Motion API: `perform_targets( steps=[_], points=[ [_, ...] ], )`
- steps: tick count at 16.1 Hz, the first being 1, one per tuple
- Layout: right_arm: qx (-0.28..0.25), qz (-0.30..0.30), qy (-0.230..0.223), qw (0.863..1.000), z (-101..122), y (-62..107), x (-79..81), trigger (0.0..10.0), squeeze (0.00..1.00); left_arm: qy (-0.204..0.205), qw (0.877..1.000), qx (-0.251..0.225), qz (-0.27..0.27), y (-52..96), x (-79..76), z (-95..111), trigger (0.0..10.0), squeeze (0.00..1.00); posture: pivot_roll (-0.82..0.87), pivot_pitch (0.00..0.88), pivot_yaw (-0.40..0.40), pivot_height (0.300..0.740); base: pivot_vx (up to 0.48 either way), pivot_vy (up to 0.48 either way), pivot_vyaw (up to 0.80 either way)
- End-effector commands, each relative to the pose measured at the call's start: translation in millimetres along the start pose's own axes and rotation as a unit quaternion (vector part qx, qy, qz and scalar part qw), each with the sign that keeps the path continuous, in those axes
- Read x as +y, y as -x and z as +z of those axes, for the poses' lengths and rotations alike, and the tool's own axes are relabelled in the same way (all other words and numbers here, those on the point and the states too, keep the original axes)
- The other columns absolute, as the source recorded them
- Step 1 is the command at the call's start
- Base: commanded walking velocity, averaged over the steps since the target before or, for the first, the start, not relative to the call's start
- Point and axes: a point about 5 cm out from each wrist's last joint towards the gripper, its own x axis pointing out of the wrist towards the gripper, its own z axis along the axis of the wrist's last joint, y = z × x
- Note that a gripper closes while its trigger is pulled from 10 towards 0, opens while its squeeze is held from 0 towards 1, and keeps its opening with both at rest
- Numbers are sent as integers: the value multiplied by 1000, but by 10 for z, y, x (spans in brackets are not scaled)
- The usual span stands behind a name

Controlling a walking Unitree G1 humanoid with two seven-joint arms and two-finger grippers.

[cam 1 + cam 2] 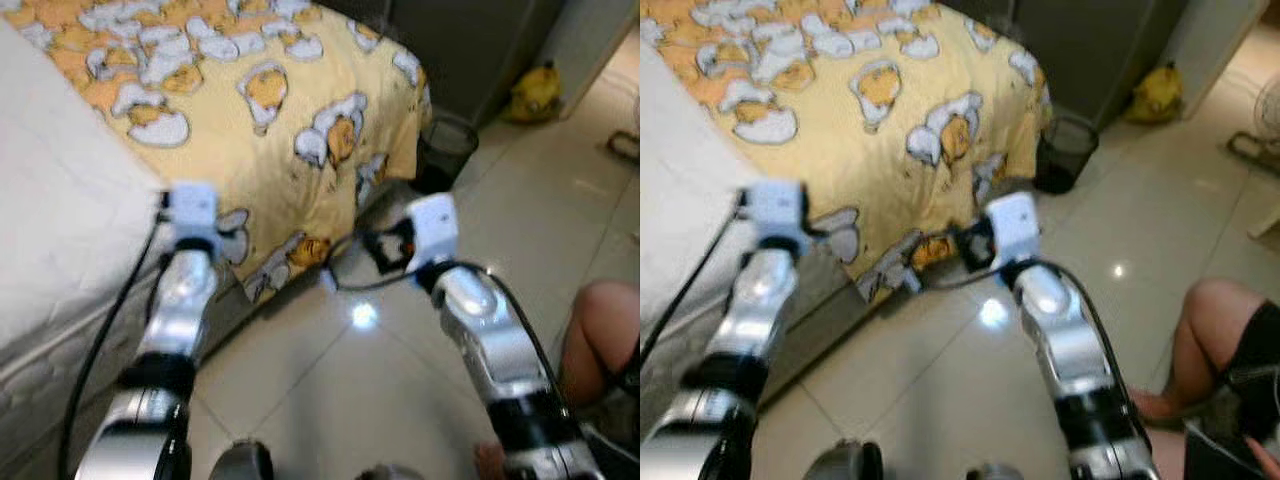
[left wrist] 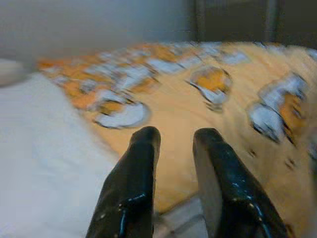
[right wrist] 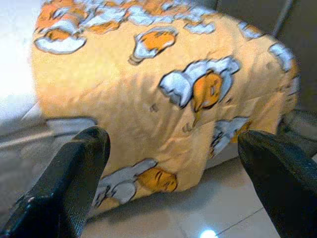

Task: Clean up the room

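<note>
**Left eye view: parked at the foot of the bed, nothing in my grippers**

Left eye view has me standing at the corner of the bed, both arms held out in front, looking down at the yellow blanket (image 1: 290, 120) with the cartoon egg print. It's spread over the mattress and drapes over the end, with its lower edge hanging just above the tiled floor (image 1: 330, 380). My guess is that's the thing to deal with for "clean up the room", since it's what both wrists are aimed at.

Left gripper (image 2: 176, 141) is up by the bed's edge, where the blanket meets the bare white sheet (image 1: 60, 230). Fingers are close together with a narrow gap, nothing between them. Reads to me like a pinch-ready pose, not a grab.

Right gripper (image 3: 173, 148) is lower, pointed at the hanging corner of the blanket. Its fingers are spread wide, nothing held. I'd say wide makes sense here: floppy fabric bunches, so you want room to get around a fold before closing.

Other stuff around: a dark mesh wastebasket (image 1: 445, 150) sits on the floor just past the bed corner, and something yellow (image 1: 535, 92) lies further back by the wall, too blurry to call. A person's knee (image 1: 598, 330) is off to my right, near my right arm, so I'd want to keep that elbow tucked when swinging.

Not touching the blanket yet with either gripper, far as I can tell.
</note>
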Motion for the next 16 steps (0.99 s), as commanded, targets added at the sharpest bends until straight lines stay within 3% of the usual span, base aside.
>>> perform_targets(
  steps=[1, 4, 5, 8, 9, 10, 11, 12, 16],
  points=[
    [-21, -32, -6, 999, 9, -27, -60, 10000, 0, 14, 999, -25, 36, 23, 93, 135, 10000, 1000, -70, 0, -37, 732, 0, 0, 0],
    [-28, -80, -15, 996, -44, -59, -140, 10000, 0, 16, 999, -2, 46, 48, 175, 54, 10000, 1000, -64, 0, -32, 732, 0, 0, 0],
    [-32, -86, -18, 996, -56, -67, -148, 10000, 1000, -2, 999, 10, 43, 32, 184, 31, 10000, 1000, -68, 0, -30, 732, 0, 0, 0],
    [-42, -81, -17, 996, -84, -81, -130, 10000, 1000, -21, 998, 40, 32, -22, 158, 10, 10000, 1000, -78, 0, -29, 732, 0, 0, 0],
    [-32, -87, -9, 996, -119, -97, -131, 10000, 1000, -5, 999, 48, 17, -34, 116, 8, 10000, 1000, -80, 0, -29, 732, 0, 0, 0],
    [-26, -88, -5, 996, -135, -109, -130, 10000, 380, -8, 998, 55, -2, -47, 55, 0, 10000, 1000, -80, 0, -29, 732, 0, 0, 0],
    [-28, -87, -10, 996, -137, -113, -128, 10000, 0, -8, 999, 52, -12, -48, 16, 13, 10000, 643, -80, 0, -29, 732, 0, 0, 0],
    [-33, -87, -20, 995, -137, -114, -133, 10000, 0, -11, 999, 47, -21, -44, -6, 29, 10000, 0, -80, 0, -29, 732, 0, 0, 0],
    [-31, -72, -31, 996, -160, -124, -100, 10000, 0, -3, 997, 77, -7, -46, -17, -26, 10000, 0, -83, 0, -29, 732, 0, -332, 475]
  ],
)
